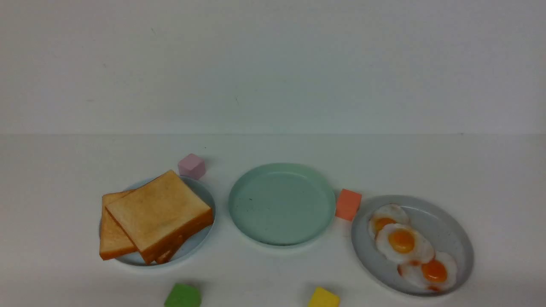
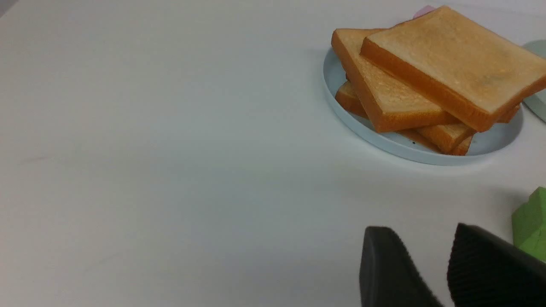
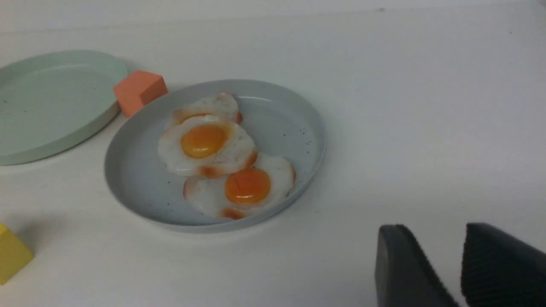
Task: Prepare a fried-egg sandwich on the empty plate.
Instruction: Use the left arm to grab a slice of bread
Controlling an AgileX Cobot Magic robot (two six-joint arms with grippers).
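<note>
The mint-green plate (image 1: 281, 204) sits empty at the table's middle; it also shows in the right wrist view (image 3: 47, 102). To its left, several golden-brown toast slices (image 1: 160, 211) are stacked on a pale blue plate (image 1: 200, 238); they also show in the left wrist view (image 2: 452, 59). To its right, three fried eggs (image 1: 403, 241) overlap on a grey plate (image 1: 448, 230); they also show in the right wrist view (image 3: 207, 143). My left gripper (image 2: 420, 232) is open and empty over bare table near the toast plate (image 2: 396, 143). My right gripper (image 3: 435, 230) is open and empty beside the grey plate (image 3: 294, 123). Neither gripper shows in the front view.
A pink cube (image 1: 192, 166) stands behind the toast plate. An orange cube (image 1: 348, 204) sits between the mint and grey plates. A green cube (image 1: 183, 295) and a yellow cube (image 1: 324, 298) lie at the front edge. The green cube (image 2: 531, 224) is close beside my left gripper.
</note>
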